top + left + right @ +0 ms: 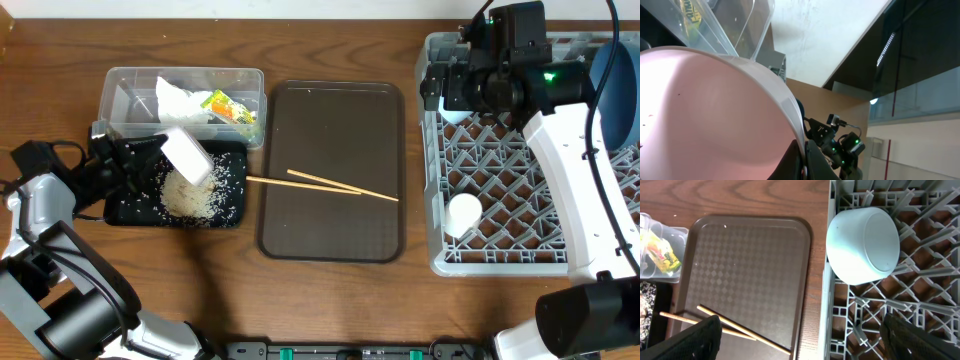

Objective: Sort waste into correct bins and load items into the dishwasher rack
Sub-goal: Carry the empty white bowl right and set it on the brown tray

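Note:
My left gripper (805, 162) is shut on the rim of the white bowl (187, 155), which is tipped over the black tray (125, 210). Loose rice (192, 197) lies piled in that tray. The clear tub (135, 85) behind it holds crumpled tissue (180, 100) and the snack wrapper (232, 108). My right gripper (805, 342) is open wide over the rack's (827, 320) left edge, with nothing between its fingers. The light blue bowl (863, 245) rests on its side in the rack, apart from the fingers. Two chopsticks (340, 186) lie on the brown tray (330, 240).
In the grey rack (432, 180) a small white cup (463, 212) stands at the front left and the dark blue dish (615, 80) leans at the far right. The right arm (570, 160) stretches across the rack. Bare wooden table (300, 300) runs along the front.

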`<state>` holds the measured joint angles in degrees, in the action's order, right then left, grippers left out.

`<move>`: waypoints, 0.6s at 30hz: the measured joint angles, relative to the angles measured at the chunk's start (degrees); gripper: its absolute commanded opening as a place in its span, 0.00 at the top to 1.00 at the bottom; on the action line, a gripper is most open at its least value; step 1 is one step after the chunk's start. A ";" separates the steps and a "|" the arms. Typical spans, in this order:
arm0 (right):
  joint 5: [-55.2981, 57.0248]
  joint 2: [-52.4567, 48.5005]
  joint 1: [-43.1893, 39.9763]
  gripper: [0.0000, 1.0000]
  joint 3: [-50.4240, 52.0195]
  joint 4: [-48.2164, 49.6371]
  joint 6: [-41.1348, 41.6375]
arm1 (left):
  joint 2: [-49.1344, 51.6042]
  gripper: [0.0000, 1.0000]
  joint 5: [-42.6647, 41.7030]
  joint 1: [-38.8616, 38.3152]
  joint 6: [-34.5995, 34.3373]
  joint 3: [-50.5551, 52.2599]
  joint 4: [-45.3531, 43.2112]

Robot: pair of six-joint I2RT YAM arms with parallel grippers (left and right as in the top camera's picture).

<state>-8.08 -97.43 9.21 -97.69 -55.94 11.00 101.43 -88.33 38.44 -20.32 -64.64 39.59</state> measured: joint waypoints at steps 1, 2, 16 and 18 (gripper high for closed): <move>0.00 0.00 0.00 0.01 0.00 0.02 0.00 | -0.04 0.94 0.11 -0.02 0.13 0.00 0.00; 0.00 0.00 0.00 0.01 0.00 0.02 0.00 | -0.15 0.94 0.31 -0.02 0.39 0.00 0.00; 0.00 0.00 0.00 0.01 0.00 0.00 0.00 | -26.38 0.94 28.52 -12.04 0.87 -0.11 1.64; 0.00 0.00 0.00 0.01 0.00 -0.15 0.00 | -29.64 0.94 34.95 -17.05 0.85 -0.26 3.04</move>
<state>-8.08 -97.43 9.21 -97.69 -56.10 11.00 71.79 -53.39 21.39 -19.46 -64.90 42.63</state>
